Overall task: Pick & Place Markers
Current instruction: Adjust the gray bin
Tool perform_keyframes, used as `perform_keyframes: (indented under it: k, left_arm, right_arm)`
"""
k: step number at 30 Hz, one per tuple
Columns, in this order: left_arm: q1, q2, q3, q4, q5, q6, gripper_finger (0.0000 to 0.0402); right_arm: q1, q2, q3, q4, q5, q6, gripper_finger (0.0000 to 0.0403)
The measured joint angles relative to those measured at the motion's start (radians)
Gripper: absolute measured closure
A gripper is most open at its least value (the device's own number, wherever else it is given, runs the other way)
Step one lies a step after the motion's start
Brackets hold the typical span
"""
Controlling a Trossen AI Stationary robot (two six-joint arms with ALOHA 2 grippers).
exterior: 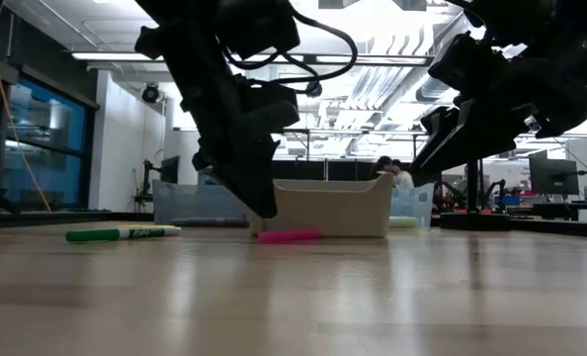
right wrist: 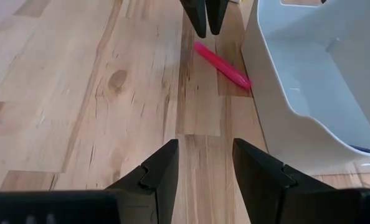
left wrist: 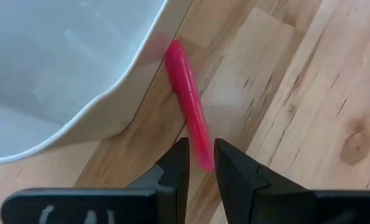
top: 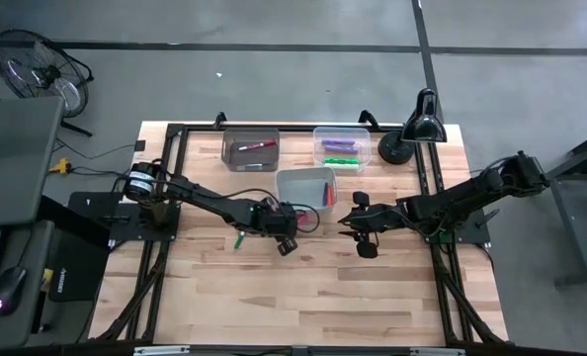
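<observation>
We see the left gripper with its fingers narrowly apart, empty, poised over the near end of a pink marker lying on the table against the near side of the white bin. A green marker lies further left. The right gripper, fingers partly open and empty, hovers right of the bin.
</observation>
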Motion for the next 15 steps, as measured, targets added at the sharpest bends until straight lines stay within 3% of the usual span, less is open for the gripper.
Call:
perform_keyframes:
  k: [9,15]
  left_arm:
    - [0.002,0.000,0.000,-0.002,-0.005,-0.001,0.0330]
    - [0.002,0.000,0.000,-0.003,-0.004,-0.001,0.0330]
  right_arm:
    - [0.000,0.000,0.000,0.051,0.062,-0.035,0.0263]
    - [0.007,0.013,-0.008,0.061,0.035,-0.051,0.0263]
